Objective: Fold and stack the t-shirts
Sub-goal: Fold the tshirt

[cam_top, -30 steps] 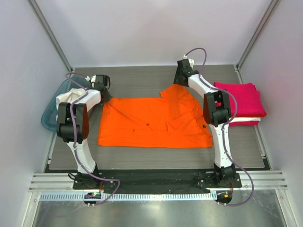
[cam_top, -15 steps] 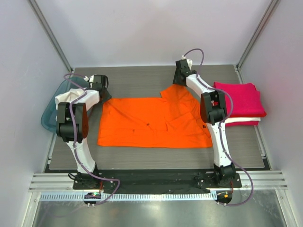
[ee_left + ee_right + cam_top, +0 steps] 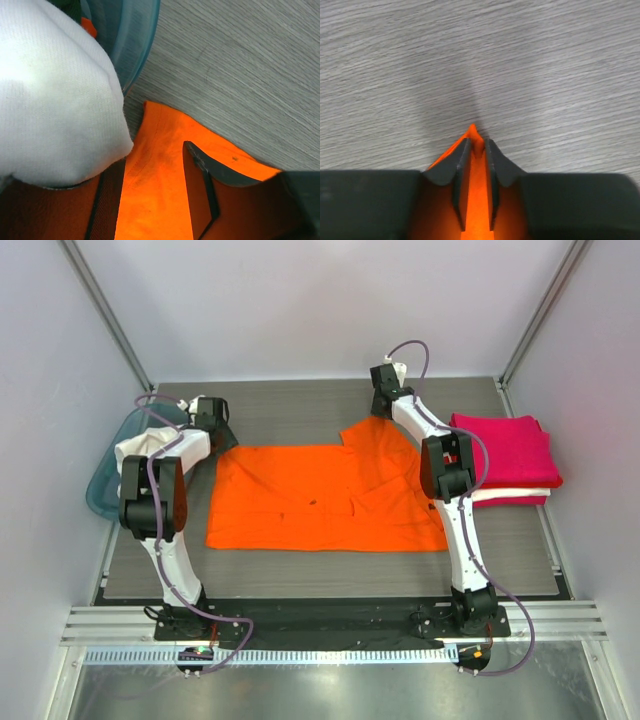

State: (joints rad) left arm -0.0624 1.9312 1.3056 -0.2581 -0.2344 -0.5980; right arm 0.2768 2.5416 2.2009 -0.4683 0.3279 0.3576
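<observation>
1. Where the grey wood-grain table (image 3: pixel 300 410) lies between the two arms, a bright orange collared cloth t-shirt (image 3: pixel 320 500) is spread flat, its long edges running left to right.
2. The right gripper (image 3: pixel 476 142) is at the shirt's far right corner, which rises to a point. Its jaws stand narrow and pinch a ridge of the orange cloth, whose tip pokes out just past the fingertips.
3. The left gripper (image 3: pixel 152 155) sits low over the shirt's far left corner. Its jaws stand apart, with orange cloth lying flat between and beneath them, not gripped.
4. A loose white cloth (image 3: pixel 55 100) lies beneath the left arm and hides the tip of that gripper's left finger in the wrist view.
5. A teal plastic tub (image 3: pixel 105 485) sits at the table's left edge, just beside the left arm.
6. At the right edge, a folded magenta-red cloth t-shirt (image 3: pixel 505 445) lies on top of a folded white cloth t-shirt (image 3: pixel 515 497), beside the right arm and apart from the orange shirt.
</observation>
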